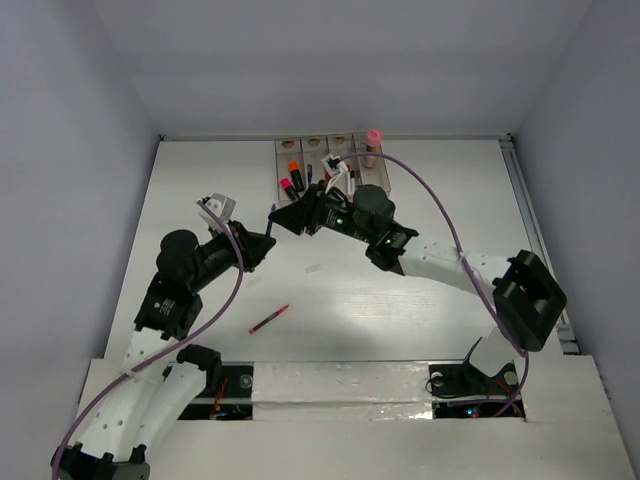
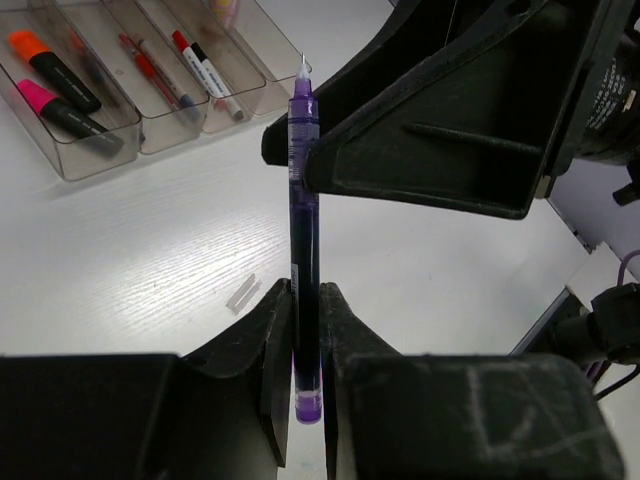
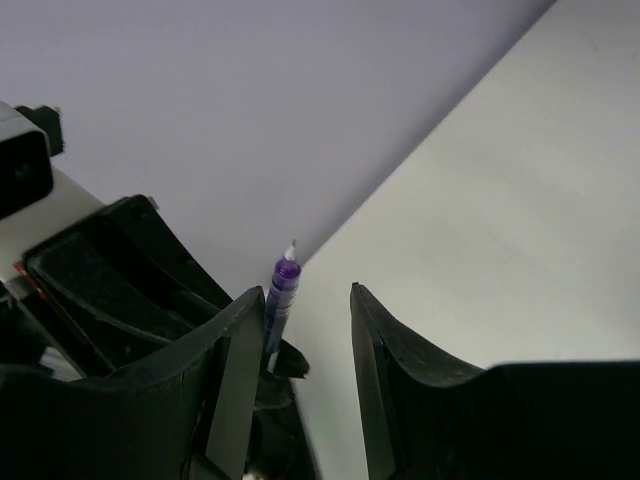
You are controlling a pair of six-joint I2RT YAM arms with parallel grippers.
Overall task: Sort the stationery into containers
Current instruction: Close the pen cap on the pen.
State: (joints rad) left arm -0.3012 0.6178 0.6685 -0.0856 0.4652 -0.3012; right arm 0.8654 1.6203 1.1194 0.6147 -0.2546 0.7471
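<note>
Purple pen upright, clamped in left pincer.

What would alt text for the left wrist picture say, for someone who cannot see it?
The left gripper pinches a purple pen by its blunt end above a white table, while the right gripper sits beside the pen's tip end. At top left, clear containers hold highlighters and other pens.

Four bins, two highlighters, one purple pen, one loose red pen, one glue stick.
</note>
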